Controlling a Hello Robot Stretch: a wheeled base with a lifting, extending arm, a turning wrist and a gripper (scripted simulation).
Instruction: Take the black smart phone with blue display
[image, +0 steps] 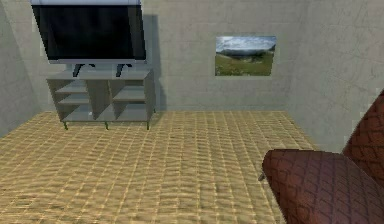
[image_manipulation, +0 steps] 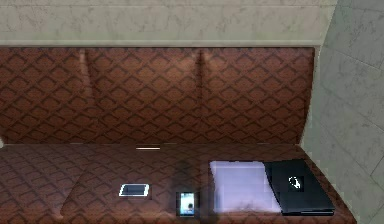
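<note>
A small black phone with a bluish display lies on the seat of a dark red patterned sofa, near the seat's front edge in the arm side view. To its left on the same seat lies a second, paler phone with a dark screen.
Right of the phones, a pale lavender pillow and a closed black laptop lie side by side. The forward view has a television on a grey stand, a landscape picture, wooden floor and the sofa's end.
</note>
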